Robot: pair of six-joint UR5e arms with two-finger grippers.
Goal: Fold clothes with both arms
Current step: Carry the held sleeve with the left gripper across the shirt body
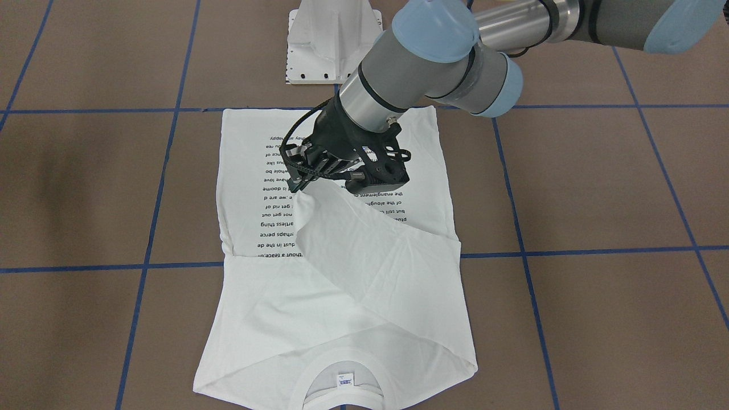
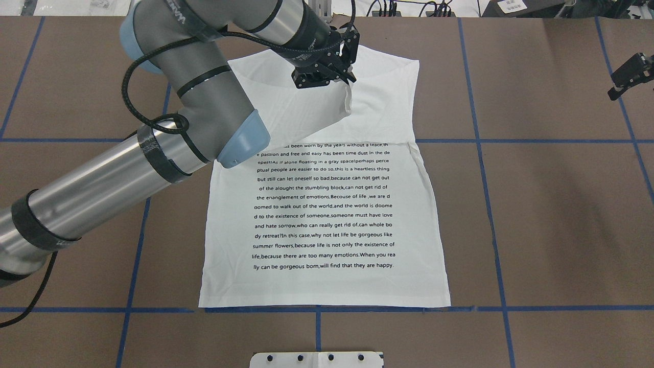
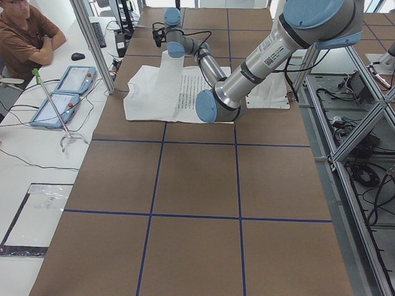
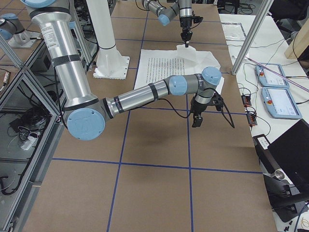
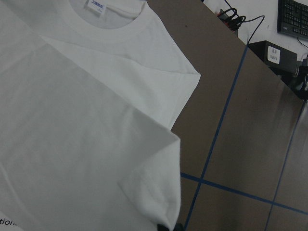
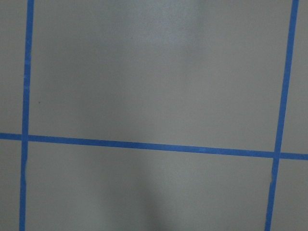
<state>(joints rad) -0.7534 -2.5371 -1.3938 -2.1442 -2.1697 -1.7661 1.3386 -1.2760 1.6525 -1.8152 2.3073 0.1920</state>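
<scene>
Collar (image 1: pixel 342 357) sits closest; T-shirt (image 2: pixel 327 286) lies flat on table (image 2: pixel 536 214), print (image 2: pixel 324 214) up. Left gripper (image 2: pixel 347 81) pinches sleeve cuff (image 5: pixel 154 192), raised hem-side of collar. Sleeve fold-in, I reckon. Next: lay cuff flat, release. Right gripper (image 2: pixel 621 84) well apart from collar; jaws open.

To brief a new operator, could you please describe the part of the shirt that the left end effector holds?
On the brown table, a white shirt lies flat, printed text up. Over it, the left end effector pinches one sleeve by its cuff. Unlike the flat cloth around it, this sleeve rises off the shirt to a peak.
</scene>
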